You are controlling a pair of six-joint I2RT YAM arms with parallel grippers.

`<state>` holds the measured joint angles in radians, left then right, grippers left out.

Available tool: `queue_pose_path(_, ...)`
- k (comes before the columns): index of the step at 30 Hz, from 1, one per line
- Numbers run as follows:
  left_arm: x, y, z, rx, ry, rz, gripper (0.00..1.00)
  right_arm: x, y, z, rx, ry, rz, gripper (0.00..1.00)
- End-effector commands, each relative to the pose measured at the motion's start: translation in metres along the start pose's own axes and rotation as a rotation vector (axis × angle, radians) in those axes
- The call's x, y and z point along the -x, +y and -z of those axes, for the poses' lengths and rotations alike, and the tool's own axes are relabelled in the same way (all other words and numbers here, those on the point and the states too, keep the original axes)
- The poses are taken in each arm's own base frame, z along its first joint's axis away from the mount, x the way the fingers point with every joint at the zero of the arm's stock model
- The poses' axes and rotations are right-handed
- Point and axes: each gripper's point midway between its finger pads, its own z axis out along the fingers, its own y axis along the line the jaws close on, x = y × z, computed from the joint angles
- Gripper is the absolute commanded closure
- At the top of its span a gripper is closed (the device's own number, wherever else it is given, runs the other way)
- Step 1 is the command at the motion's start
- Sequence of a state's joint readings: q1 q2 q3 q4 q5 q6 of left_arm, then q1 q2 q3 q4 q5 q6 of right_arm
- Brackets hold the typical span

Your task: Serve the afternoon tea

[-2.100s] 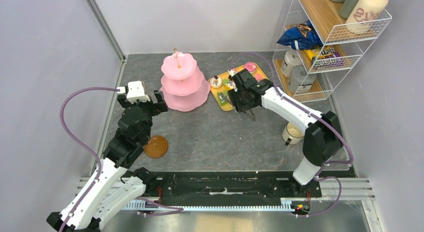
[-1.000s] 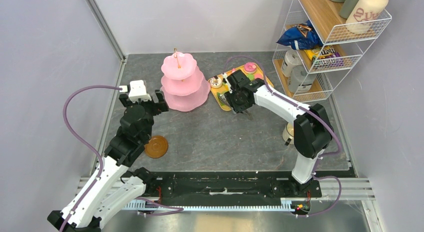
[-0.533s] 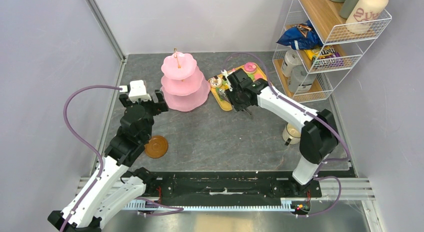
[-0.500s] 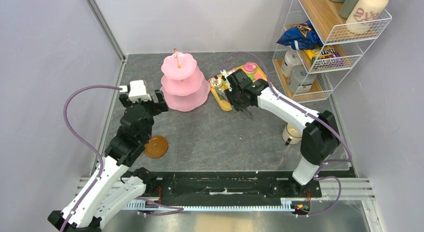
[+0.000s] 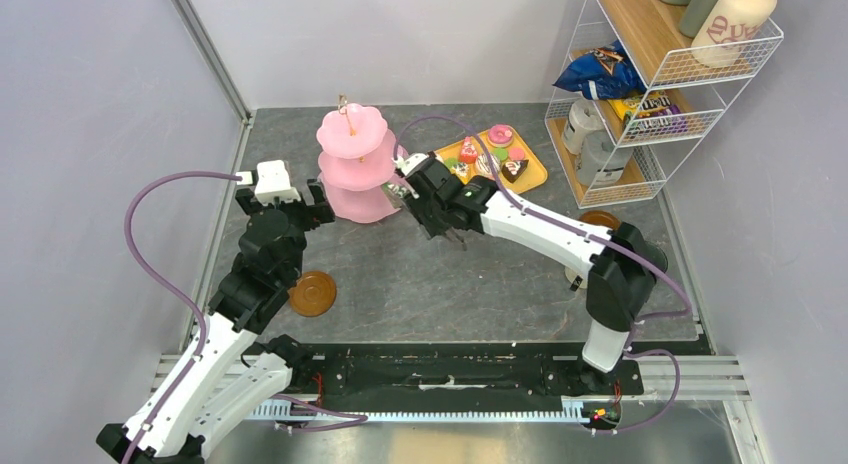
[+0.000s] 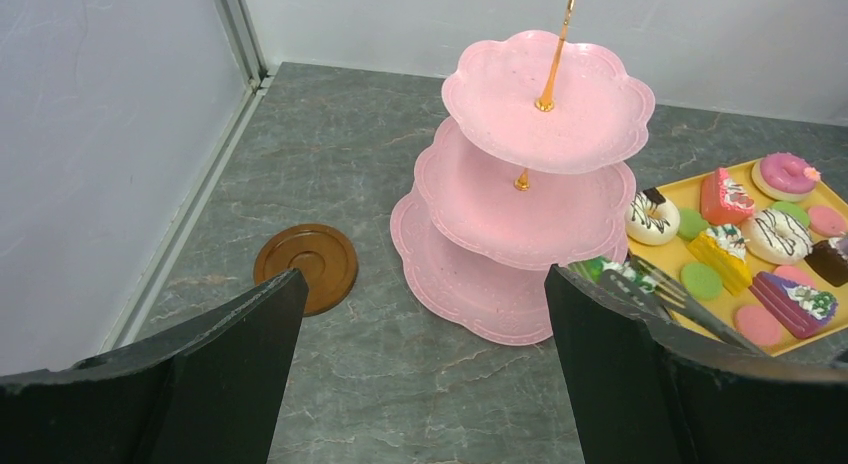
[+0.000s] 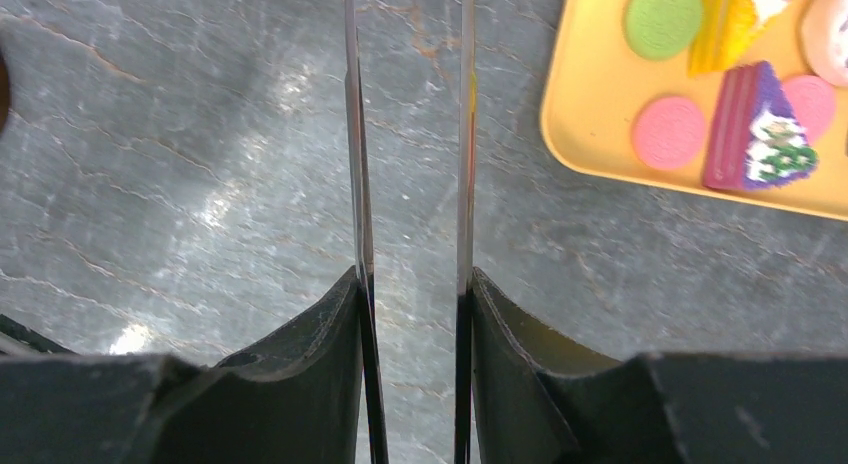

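Observation:
The pink three-tier stand (image 5: 354, 164) stands at the back left, and all its tiers show bare in the left wrist view (image 6: 520, 204). My right gripper (image 5: 428, 192) is shut on metal tongs (image 7: 462, 134). The tongs' tips (image 6: 668, 292) hold a green and white cake wedge (image 6: 612, 271) at the right edge of the stand's bottom tier. A yellow tray (image 5: 536, 170) behind it holds donuts, macarons and cake wedges (image 6: 790, 299). My left gripper (image 5: 312, 206) is open and empty, just left of the stand. A brown saucer (image 5: 312, 292) lies near the left arm.
A wire shelf (image 5: 660, 94) at the back right holds two mugs (image 5: 598, 156), a blue crisp bag, a yellow candy packet and a cream bottle. A second saucer (image 5: 601, 220) lies beside my right arm. Grey walls close the left and the back.
My right arm has swung left from over the yellow tray to the stand's right side, carrying the tongs and the cake wedge. My left arm has stayed put.

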<state>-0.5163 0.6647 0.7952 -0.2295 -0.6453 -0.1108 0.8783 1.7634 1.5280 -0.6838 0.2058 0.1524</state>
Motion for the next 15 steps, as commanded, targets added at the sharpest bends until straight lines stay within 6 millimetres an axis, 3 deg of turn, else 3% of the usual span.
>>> queue_pose_path(1, 0.01, 0.002, -0.001, 0.01, -0.042, 0.041, 0.03, 0.047, 0.026, -0.009, 0.052, -0.145, -0.074, 0.63)
queue_pose_path(6, 0.01, 0.003, -0.002, 0.015, -0.041, 0.042, 0.03, 0.052, 0.041, -0.023, 0.071, -0.138, -0.086, 0.64)
queue_pose_path(15, 0.011, 0.006, -0.002, 0.019, -0.045, 0.053, 0.03, 0.05, 0.024, -0.038, -0.032, -0.152, -0.085, 0.63)
